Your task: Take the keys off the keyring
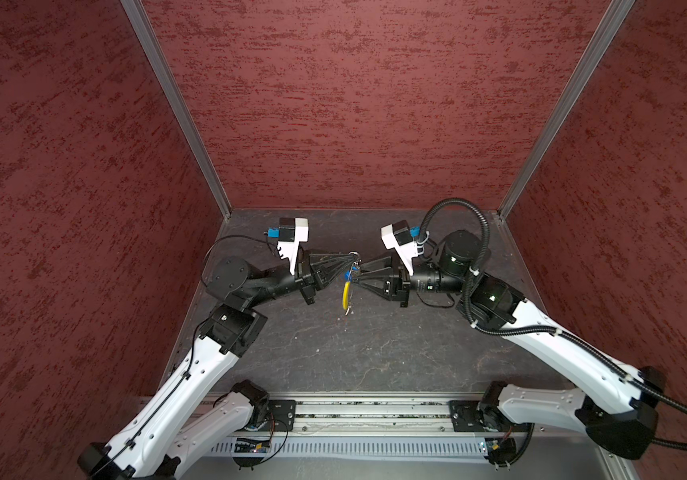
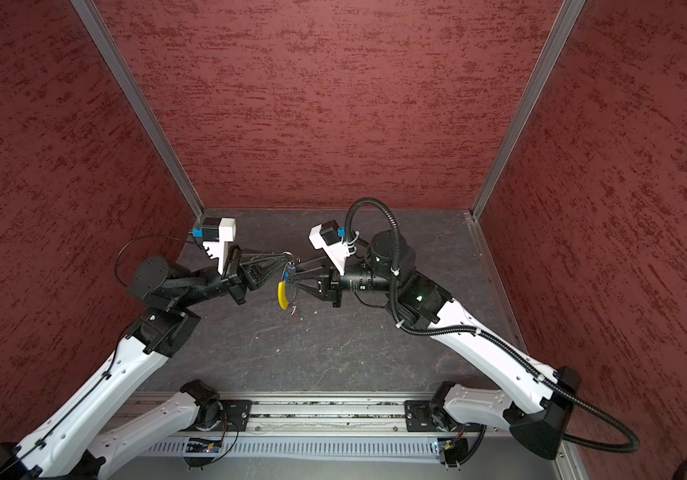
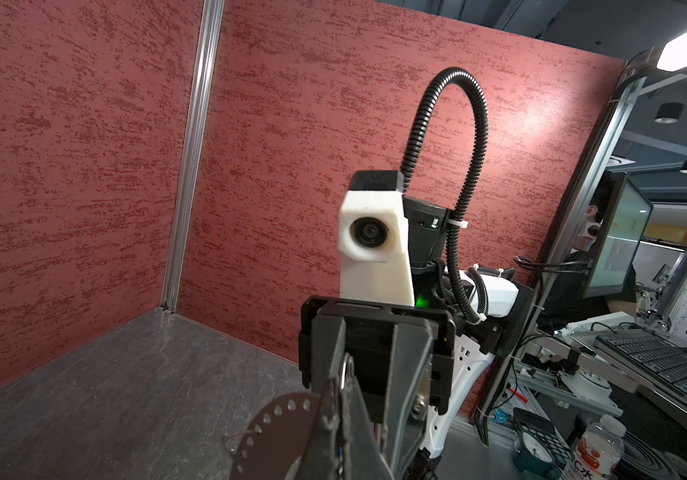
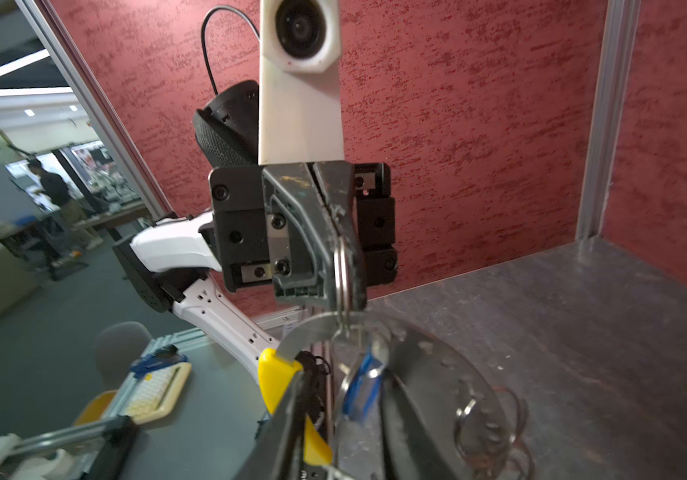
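The keyring (image 1: 353, 254) hangs above the middle of the table. My left gripper (image 1: 350, 259) is shut on its silver split ring (image 4: 344, 270), also in the left wrist view (image 3: 348, 374). The yellow sleeve (image 1: 346, 294) (image 2: 282, 295) (image 4: 275, 374) dangles below. A key with a blue head (image 1: 349, 275) (image 2: 289, 272) (image 4: 362, 386) hangs just under the ring. My right gripper (image 1: 357, 274) (image 2: 293, 273) (image 4: 346, 415) is open, one finger on each side of the blue key. I see no clamping.
The dark stone-patterned table (image 1: 375, 353) is boxed in by red walls (image 1: 333, 104) on three sides. A metal rail (image 1: 371, 411) runs along the front edge between the arm bases. A round perforated plate (image 3: 283, 424) shows close to the jaws.
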Controlling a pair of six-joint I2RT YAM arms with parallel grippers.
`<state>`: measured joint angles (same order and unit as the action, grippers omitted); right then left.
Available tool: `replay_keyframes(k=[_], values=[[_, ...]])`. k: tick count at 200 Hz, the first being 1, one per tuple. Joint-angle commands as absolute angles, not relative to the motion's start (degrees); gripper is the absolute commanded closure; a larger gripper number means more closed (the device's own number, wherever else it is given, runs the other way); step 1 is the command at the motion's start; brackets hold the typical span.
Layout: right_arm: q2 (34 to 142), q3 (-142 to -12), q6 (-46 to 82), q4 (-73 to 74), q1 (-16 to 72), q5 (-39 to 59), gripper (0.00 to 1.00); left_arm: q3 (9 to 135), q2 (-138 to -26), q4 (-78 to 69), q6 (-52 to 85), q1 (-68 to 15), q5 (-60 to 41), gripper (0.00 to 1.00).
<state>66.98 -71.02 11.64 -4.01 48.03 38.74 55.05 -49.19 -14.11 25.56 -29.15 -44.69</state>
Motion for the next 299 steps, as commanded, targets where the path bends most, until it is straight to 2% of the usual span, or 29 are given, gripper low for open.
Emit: replay_keyframes(k=[1, 26, 77, 107, 174, 209, 236, 299], values=[[62.75, -71.34, 9.96, -4.12, 48.47, 34.75, 0.5, 55.4, -47.89, -13.6, 23.85, -28.79, -44.64, 1.0], [61.38, -71.83, 12.16, -0.83, 48.5, 33.39, 0.47, 55.11, -47.29, -13.56, 23.88, -28.83, -44.64, 1.0], [64.14, -71.46, 19.42, 9.14, 48.52, 28.68, 0.47, 54.57, -47.21, -16.11, 25.26, -28.92, -44.8, 1.0], [66.24, -71.42, 21.99, 12.31, 48.5, 32.01, 0.48, 54.49, -47.33, -16.78, 25.66, -28.99, -44.65, 1.0], [67.59, -70.94, 24.06, 13.97, 48.51, 36.12, 0.68, 53.9, -46.94, -17.05, 25.59, -29.0, -43.5, 1.0], [67.85, -69.93, 24.52, 13.8, 48.5, 36.56, 0.7, 53.96, -46.97, -16.94, 25.6, -29.0, -43.24, 1.0], [67.68, -69.26, 24.18, 13.5, 48.49, 36.3, 0.76, 53.97, -47.1, -16.99, 25.58, -29.0, -43.16, 1.0], [68.2, -69.19, 24.08, 13.53, 48.52, 37.13, 0.85, 54.04, -47.38, -17.18, 26.04, -29.07, -43.28, 1.0]])
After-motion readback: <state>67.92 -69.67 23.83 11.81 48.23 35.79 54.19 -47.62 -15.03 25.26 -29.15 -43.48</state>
